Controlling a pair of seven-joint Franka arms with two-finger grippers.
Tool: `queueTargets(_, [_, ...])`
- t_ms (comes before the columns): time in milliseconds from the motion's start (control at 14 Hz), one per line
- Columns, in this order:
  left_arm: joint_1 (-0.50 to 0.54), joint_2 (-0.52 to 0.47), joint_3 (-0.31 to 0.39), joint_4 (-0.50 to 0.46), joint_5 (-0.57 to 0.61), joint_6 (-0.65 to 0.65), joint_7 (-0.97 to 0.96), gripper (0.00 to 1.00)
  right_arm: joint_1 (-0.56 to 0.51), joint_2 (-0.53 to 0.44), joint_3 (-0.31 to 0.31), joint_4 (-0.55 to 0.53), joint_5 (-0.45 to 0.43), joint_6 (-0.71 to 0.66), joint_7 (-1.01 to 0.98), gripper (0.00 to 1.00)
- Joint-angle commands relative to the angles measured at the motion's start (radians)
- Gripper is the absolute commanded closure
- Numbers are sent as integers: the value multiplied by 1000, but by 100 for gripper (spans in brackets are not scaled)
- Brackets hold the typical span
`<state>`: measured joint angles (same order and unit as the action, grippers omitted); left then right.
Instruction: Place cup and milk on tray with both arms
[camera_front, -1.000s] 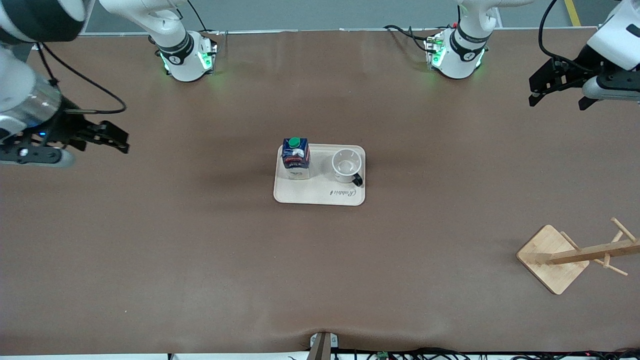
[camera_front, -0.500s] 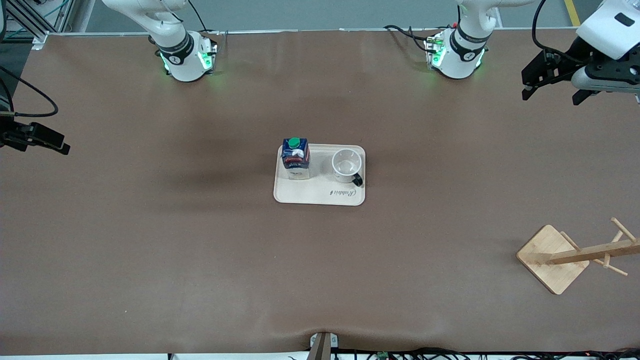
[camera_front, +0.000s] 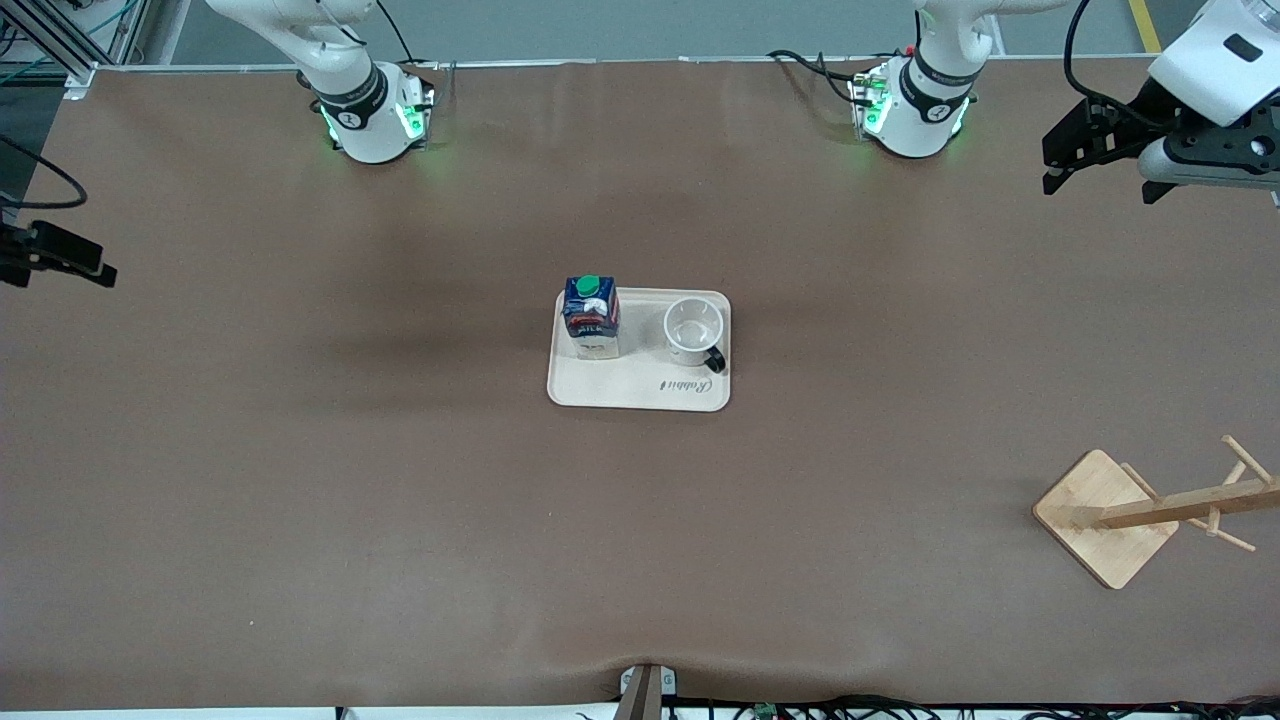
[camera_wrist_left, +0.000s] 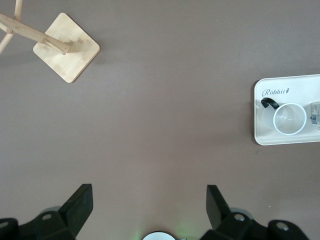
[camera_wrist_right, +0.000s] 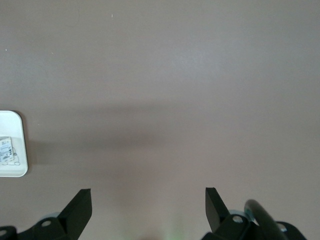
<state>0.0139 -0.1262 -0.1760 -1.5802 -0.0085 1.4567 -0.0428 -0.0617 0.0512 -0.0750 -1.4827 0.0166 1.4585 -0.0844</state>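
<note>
In the front view you see the left gripper (camera_front: 1100, 170) up at about two o'clock, over the brown counter (camera_front: 300, 480) at the left arm's end; its jaws stand wide and hold nothing. The right gripper (camera_front: 60, 258) is at about nine o'clock, mostly cut off by the frame edge, over the counter's edge at the right arm's end. At the centre lies the tray (camera_front: 610, 392), flat, cream, rectangular with rounded corners. In it the milk (camera_front: 591, 317) stands upright, a dark blue and white carton with a round green cap, toward the right arm's end. The cup (camera_front: 694, 333) sits beside it, white, round, mouth up, its black handle at five o'clock. At four o'clock you have a wooden rack (camera_front: 1120, 515), its square base flat on the counter.

In the left wrist view, your left gripper (camera_wrist_left: 149, 207) shows both black fingers spread wide over bare matte counter, touching nothing. The tray (camera_wrist_left: 262, 135), cup (camera_wrist_left: 289, 119) and rack (camera_wrist_left: 67, 47) are all well apart from it.

In the right wrist view, the right gripper (camera_wrist_right: 148, 210) also has its jaws wide and empty over the counter. Only a corner of the tray (camera_wrist_right: 15, 172) shows.
</note>
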Motion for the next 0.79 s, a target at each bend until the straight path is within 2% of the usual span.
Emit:
queueTargets(0, [6, 6, -3, 3, 1, -27, -78, 0, 5, -11, 17, 27, 2, -44, 141, 0])
queueTargets(357, [6, 36, -5, 22, 50, -29, -65, 0, 2, -8, 15, 32, -10, -36, 129, 0])
queueTargets(714, [38, 25, 1, 15, 38, -35, -68, 0, -4, -8, 12, 29, 2, -36, 58, 0])
